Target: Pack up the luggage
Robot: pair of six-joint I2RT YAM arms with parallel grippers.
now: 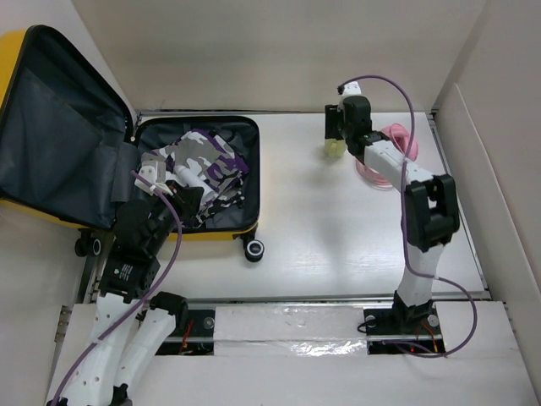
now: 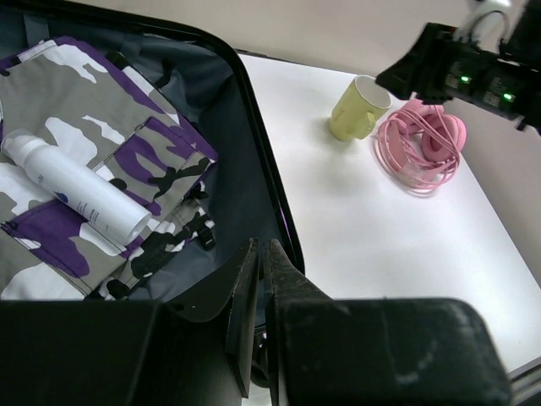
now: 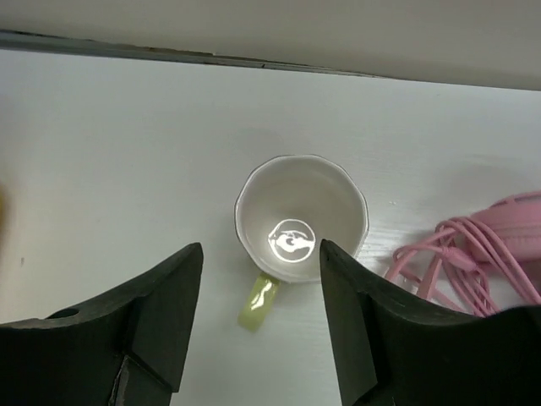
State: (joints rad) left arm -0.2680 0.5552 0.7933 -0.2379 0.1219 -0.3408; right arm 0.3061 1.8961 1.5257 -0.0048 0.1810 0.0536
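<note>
The yellow luggage [image 1: 221, 234] lies open at the left, its grey-lined lid [image 1: 59, 127] raised. Its base holds purple camouflage clothing [image 1: 210, 161] with a white bottle [image 2: 76, 186] on top. My left gripper [image 1: 188, 201] is shut and empty, hovering over the near edge of the luggage base [image 2: 254, 127]; its fingertips [image 2: 260, 245] are pressed together. My right gripper [image 1: 336, 135] is open and empty, right above a yellow-green mug [image 3: 300, 218]. The mug stands upright on the table below the open jaws [image 3: 262, 249], untouched.
A pink headset with a coiled cable [image 1: 390, 156] lies just right of the mug; it also shows in the right wrist view [image 3: 482, 254] and the left wrist view [image 2: 423, 144]. White walls close in the table at the back and right. The mug shows in the left wrist view [image 2: 359, 107].
</note>
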